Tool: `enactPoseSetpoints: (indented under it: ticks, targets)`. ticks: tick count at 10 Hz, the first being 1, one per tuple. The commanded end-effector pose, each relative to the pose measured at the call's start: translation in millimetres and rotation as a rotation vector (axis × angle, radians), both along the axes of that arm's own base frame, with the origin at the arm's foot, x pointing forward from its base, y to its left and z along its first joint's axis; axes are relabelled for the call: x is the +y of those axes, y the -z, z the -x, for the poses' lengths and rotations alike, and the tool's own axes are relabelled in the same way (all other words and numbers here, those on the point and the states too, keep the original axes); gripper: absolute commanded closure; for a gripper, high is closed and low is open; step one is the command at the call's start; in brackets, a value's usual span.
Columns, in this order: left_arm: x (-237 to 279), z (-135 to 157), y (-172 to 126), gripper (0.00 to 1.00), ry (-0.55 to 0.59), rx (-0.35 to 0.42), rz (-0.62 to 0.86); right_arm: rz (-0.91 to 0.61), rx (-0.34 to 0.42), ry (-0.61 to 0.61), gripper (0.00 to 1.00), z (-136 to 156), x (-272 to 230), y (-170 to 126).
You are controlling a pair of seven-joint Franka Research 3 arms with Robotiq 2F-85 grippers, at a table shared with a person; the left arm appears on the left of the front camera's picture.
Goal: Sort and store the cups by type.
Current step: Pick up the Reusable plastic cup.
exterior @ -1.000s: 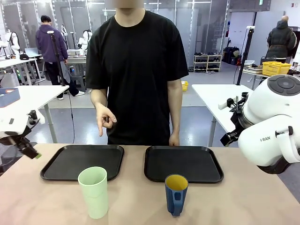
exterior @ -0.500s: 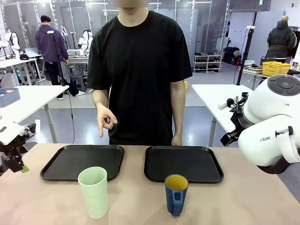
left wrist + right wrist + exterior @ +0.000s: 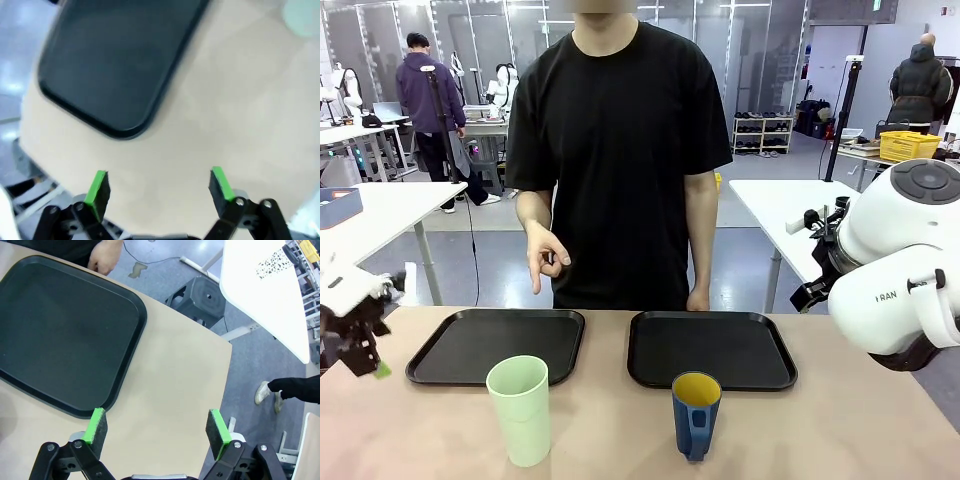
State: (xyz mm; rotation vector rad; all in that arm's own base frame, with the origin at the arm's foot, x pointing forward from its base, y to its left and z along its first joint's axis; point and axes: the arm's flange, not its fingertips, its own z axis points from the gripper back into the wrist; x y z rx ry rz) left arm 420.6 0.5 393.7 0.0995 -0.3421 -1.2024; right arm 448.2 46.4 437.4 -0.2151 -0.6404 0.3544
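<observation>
Currently: mint tumbler [image 3: 520, 410] upright on tabletop [image 3: 820, 430], front-left, lying inward of left hand [image 3: 159, 187], the nearer one; pads apart, empty. Blue mug [image 3: 696, 415] upright, centre-right. Right hand [image 3: 157, 427] wide open, empty.
</observation>
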Motion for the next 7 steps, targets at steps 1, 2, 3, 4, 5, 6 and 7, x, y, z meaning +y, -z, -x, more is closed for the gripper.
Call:
enactPoseSetpoints:
  ticks: [1, 2, 3, 4, 5, 6, 7]
  targets:
    - [8, 2, 25, 0.00, 0.163, 0.106, -0.051, 0.007, 0.001, -0.008, 0.00, 0, 0, 1]
    - [11, 11, 32, 0.00, 0.203, 0.116, -0.055, 0.007, 0.001, -0.008, 0.00, 0, 0, 1]
    - [13, 20, 35, 0.00, 0.227, 0.102, -0.065, 0.007, 0.001, -0.008, 0.00, 0, 0, 1]
    - [15, 25, 38, 0.00, 0.268, 0.083, 0.011, 0.007, 0.001, -0.008, 0.00, 0, 0, 1]
    - [17, 27, 41, 0.00, 0.310, 0.059, 0.135, 0.007, 0.001, -0.008, 0.00, 0, 0, 1]
    - [24, 28, 48, 0.00, 0.344, 0.067, 0.215, 0.007, 0.001, -0.008, 0.00, 0, 0, 1]
    - [31, 29, 58, 0.00, 0.370, 0.119, 0.269, 0.007, 0.001, -0.008, 0.00, 0, 0, 1]
